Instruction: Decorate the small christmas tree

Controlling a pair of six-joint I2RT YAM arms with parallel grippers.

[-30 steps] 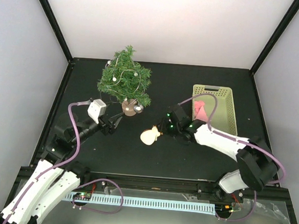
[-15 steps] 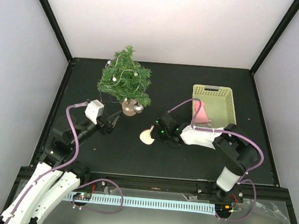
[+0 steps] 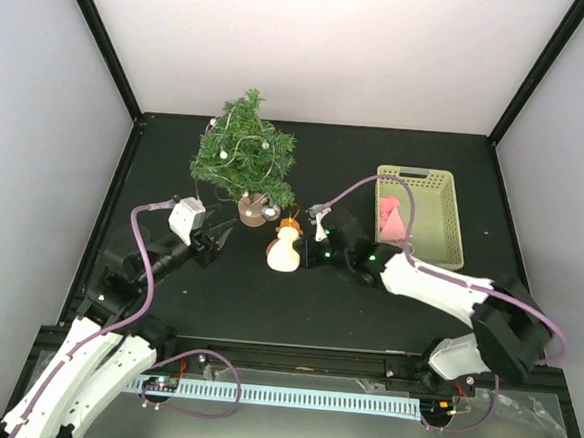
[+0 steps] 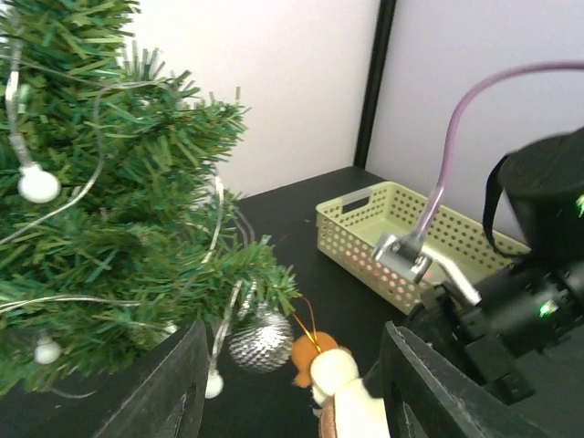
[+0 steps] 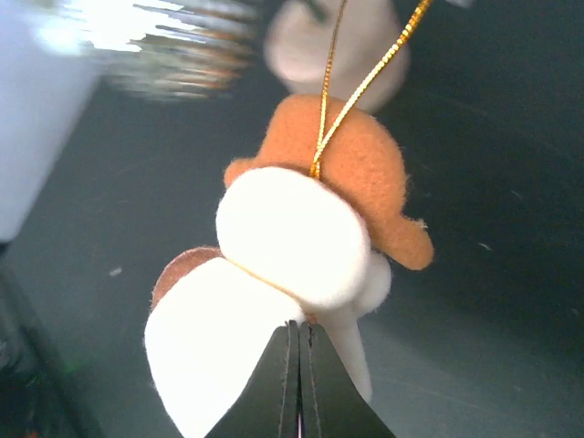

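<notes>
From above, the small christmas tree [image 3: 244,158] stands at upper left of centre. The right wrist view shows the right gripper [image 5: 298,339] fully closed at the snowman ornament [image 5: 292,242]. The left gripper [image 4: 292,365] has its fingers spread.

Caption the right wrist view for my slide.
Right hand, shut, tips at a white plush snowman ornament with brown hat and gold hanging loop.

One small christmas tree [image 3: 244,156]; one snowman ornament [image 3: 284,251]; one green basket [image 3: 454,222]; one pink item [image 3: 392,218].
</notes>
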